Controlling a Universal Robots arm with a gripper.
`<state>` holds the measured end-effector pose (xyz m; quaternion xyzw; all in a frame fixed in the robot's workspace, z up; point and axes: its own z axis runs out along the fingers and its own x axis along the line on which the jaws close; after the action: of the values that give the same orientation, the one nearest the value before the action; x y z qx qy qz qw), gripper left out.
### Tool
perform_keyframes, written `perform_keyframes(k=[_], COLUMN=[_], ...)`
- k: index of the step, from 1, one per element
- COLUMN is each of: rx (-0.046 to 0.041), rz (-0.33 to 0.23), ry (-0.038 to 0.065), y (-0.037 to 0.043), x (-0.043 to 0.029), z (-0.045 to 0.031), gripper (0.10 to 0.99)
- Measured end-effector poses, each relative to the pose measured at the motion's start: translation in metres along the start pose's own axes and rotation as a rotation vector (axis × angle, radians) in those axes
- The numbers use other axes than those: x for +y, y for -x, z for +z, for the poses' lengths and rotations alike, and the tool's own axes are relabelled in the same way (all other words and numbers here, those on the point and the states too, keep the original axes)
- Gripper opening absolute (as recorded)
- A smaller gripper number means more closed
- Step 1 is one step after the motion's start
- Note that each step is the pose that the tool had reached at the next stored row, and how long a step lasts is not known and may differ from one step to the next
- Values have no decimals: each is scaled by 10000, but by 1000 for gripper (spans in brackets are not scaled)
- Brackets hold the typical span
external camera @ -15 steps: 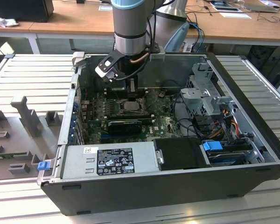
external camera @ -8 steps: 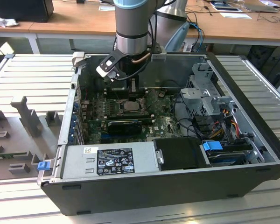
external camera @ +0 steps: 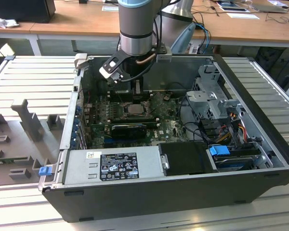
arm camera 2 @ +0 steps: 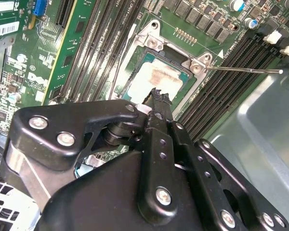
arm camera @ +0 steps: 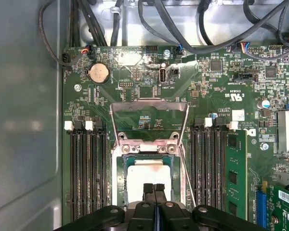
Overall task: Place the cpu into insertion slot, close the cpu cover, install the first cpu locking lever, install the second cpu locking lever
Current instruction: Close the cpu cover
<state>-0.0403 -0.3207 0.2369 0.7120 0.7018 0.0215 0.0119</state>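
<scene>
End effector [arm camera: 154, 187]: its 2 fingers are pressed together, gripping nothing, just above the cpu [arm camera: 149, 174] seated in the insertion slot [arm camera: 119, 185]. You see the cpu cover [arm camera: 149, 103] tilted open, with memory slots [arm camera: 86, 178] flanking both sides. The arm [external camera: 135, 29] stands vertical inside the case [external camera: 135, 202].

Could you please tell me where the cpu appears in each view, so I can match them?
Exterior view: the cpu sits inside the open computer case, directly beneath the arm.
First wrist view: the cpu is the pale square in the insertion slot, between the memory slots.
Second wrist view: the cpu lies slanted just beyond the pincer.
Shared landmark: the pincer, poised over the cpu.
</scene>
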Motion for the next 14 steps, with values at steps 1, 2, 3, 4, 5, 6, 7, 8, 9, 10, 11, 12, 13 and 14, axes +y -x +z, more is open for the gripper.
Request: perform_keyframes(k=[1, 2, 3, 4, 5, 6, 7, 8, 9, 10, 11, 12, 13, 14], rx=[-1, -1, -1, -1, -1, -1, -2, -4, -3, -1, -2, -1, 1, -1], rz=[0, 0, 0, 0, 0, 0, -1, 0, 0, 0, 0, 0, 0, 0], ry=[-1, 0, -1, 0, -1, -1, -1, -2, -2, -1, -1, -1, 1, -1], y=[0, 0, 0, 0, 0, 0, 0, 0, 0, 0, 0, 0, -1, 0], x=[0, 0, 0, 0, 0, 0, 1, 0, 1, 1, 1, 2, 2, 2], z=[-2, -4, -6, -8, -10, -10, -12, -17, -22, -26, -32, -35, -37, -40], gripper=[106, 106, 106, 106, 106, 106, 106, 106, 106, 106, 106, 106, 106, 106])
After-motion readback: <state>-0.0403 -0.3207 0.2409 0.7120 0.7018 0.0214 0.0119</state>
